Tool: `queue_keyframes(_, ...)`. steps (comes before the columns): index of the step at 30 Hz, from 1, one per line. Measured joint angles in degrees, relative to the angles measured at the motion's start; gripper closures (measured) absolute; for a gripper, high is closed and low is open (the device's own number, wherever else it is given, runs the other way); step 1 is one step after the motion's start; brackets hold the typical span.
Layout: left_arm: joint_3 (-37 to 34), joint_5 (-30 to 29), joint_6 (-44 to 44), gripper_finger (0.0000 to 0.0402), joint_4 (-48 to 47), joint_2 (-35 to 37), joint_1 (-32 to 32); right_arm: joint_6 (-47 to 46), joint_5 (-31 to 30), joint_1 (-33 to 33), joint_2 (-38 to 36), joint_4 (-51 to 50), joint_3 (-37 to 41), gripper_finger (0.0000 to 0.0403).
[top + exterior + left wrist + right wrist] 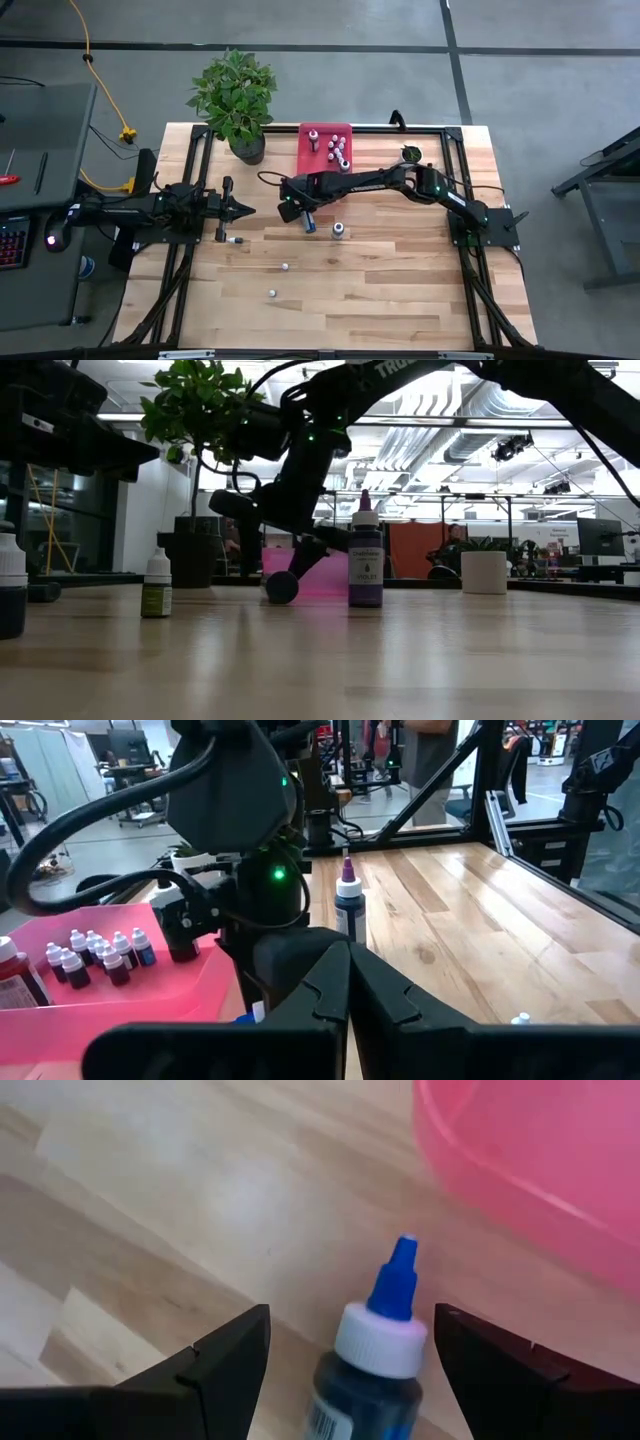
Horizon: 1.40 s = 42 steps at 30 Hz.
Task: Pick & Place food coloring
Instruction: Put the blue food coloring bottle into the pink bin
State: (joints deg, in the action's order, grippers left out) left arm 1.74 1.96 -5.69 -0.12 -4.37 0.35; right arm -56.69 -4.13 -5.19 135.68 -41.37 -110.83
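A dark blue food coloring bottle (372, 1370) with a white collar and blue tip lies on its side on the wooden table (400, 290) just in front of the pink tray (325, 150). My right gripper (350, 1320) is open, slanting down, with one finger on each side of the bottle and a gap on both sides. A purple-tipped bottle (338, 230) stands close by. Several small bottles (95, 958) stand in the tray. My left gripper (348, 970) is shut and level at the table's left side, holding nothing.
Three tiny bottles (285, 267) (272, 293) (237, 240) lie scattered on the near left part of the table. A potted plant (240, 100) stands at the far left corner. A small white pot with a green plant (484, 570) stands farther back.
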Motion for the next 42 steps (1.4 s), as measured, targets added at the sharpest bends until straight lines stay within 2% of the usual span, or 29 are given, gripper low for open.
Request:
queue_keyframes(11,0.0,0.0,0.0,0.0401,0.0,0.0,0.0,-0.1,0.5,0.0,0.0,-0.5,0.0,0.0147)
queue_keyframes(31,0.0,0.0,0.0,0.0401,0.0,0.0,0.0,0.1,0.9,0.0,0.1,-1.1,0.1,0.0271)
queue_keyframes(42,0.0,0.0,0.0,0.0401,0.0,0.0,0.0,0.1,1.1,0.1,0.1,-1.1,0.1,0.0277)
